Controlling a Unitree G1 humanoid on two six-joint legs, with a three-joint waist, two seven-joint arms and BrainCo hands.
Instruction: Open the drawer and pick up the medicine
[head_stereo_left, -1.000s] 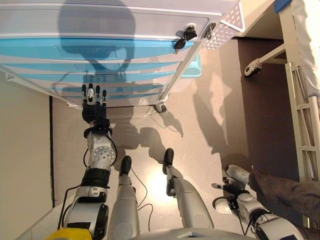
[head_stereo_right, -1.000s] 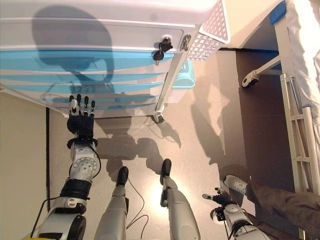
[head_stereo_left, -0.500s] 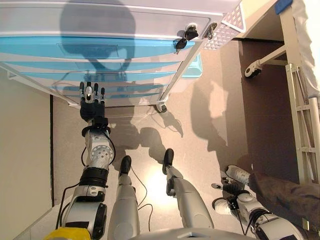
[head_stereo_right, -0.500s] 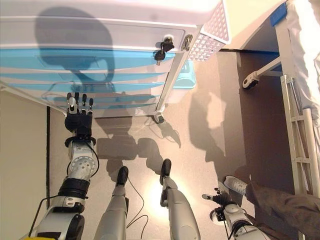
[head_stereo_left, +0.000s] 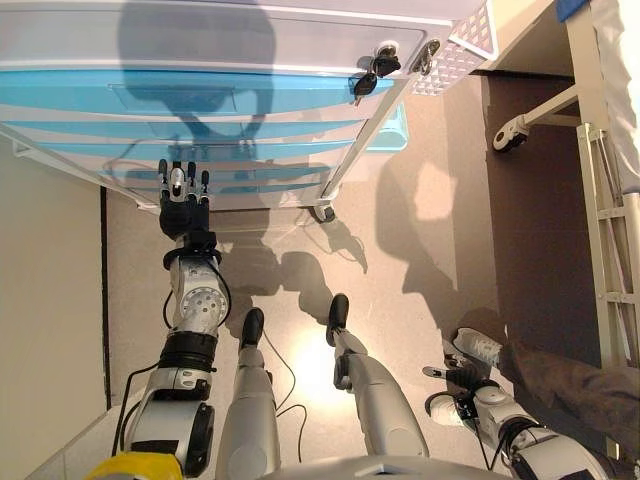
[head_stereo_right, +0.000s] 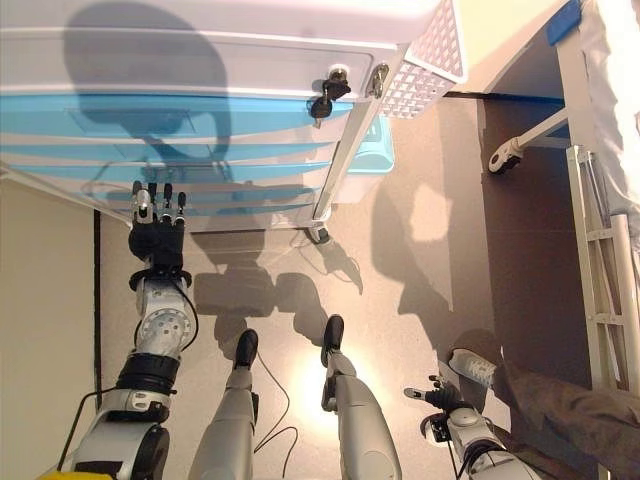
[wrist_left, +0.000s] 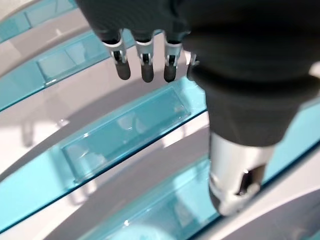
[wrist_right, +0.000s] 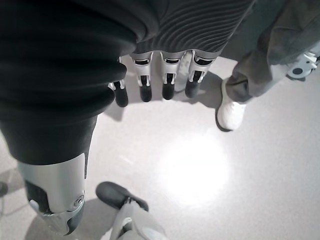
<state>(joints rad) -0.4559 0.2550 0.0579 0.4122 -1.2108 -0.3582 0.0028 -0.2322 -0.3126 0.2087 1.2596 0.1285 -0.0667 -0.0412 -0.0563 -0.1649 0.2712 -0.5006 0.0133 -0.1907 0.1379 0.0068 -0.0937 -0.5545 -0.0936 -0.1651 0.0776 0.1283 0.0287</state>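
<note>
Left hand (head_stereo_left: 183, 207) higher, open, empty.

No legible text, labels, numbers or signs in any view. Drawer cabinet (head_stereo_left: 200, 60): white top panel and blue translucent drawer fronts (wrist_left: 125, 130) carry no readable markings. Lock with keys (head_stereo_left: 372, 72) at the cabinet's corner: no print discernible. White perforated basket (head_stereo_right: 425, 70) on the cabinet's side: unmarked. Floor: plain.
</note>
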